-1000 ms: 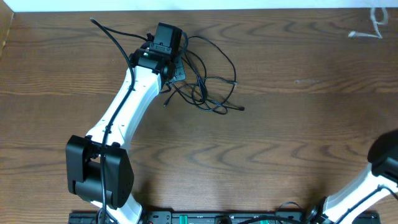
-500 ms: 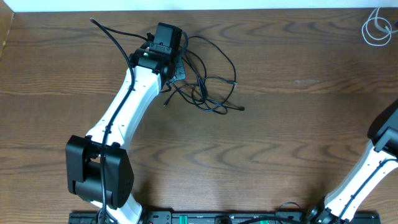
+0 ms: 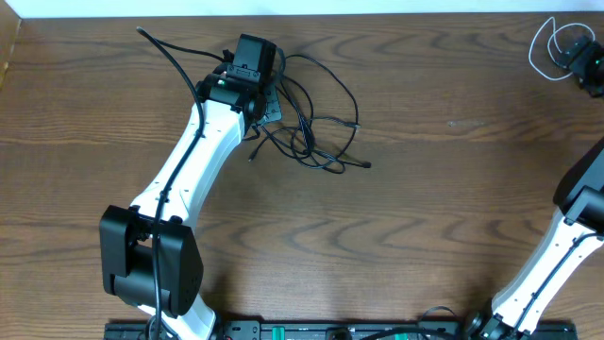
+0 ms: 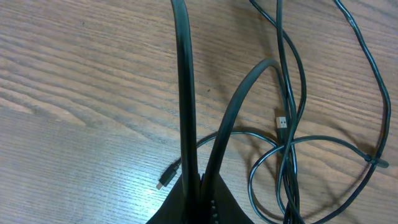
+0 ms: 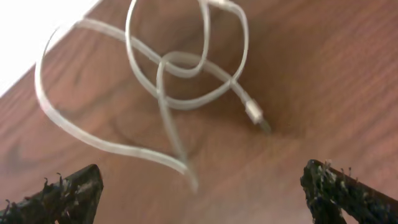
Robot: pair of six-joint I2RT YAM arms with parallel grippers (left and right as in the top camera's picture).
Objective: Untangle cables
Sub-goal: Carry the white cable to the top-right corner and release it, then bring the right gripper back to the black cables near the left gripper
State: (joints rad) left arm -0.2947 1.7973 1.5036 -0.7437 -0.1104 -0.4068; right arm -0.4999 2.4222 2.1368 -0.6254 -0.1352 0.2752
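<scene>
- The black cables (image 3: 311, 127) lie in a loose tangle on the table (image 3: 425, 217). Seen from overhead they sit toward 11 o'clock from the table's middle, with their loops crossing one another.
- One long black strand (image 3: 170, 57) toward 10 o'clock from the tangle is the left arm's own cable, which loops back along the arm.
- The left gripper (image 4: 198, 183) has its fingers pressed together, clamped on a black cable. Two lengths of it rise from between the fingertips, one straight toward 12 o'clock and the other arching toward 1 o'clock.
- In the left wrist view the remaining loops lie flat on the wood at 3 o'clock of the fingers. A flat metal plug (image 4: 282, 122) hangs among them, and a smaller plug (image 4: 164, 182) lies just beside the fingers at 9 o'clock.
- The white cable (image 3: 549, 42) lies alone at the far right corner, toward 2 o'clock from the table's middle and well apart from the black ones.
- The right gripper (image 5: 202, 177) hangs over that corner with its fingers spread wide and nothing between them.
- In the blurred right wrist view the white cable rests on the wood at 12 o'clock of the gap, coiled in crossing loops. Its white plug (image 5: 256, 117) lies free at 1 o'clock.
</scene>
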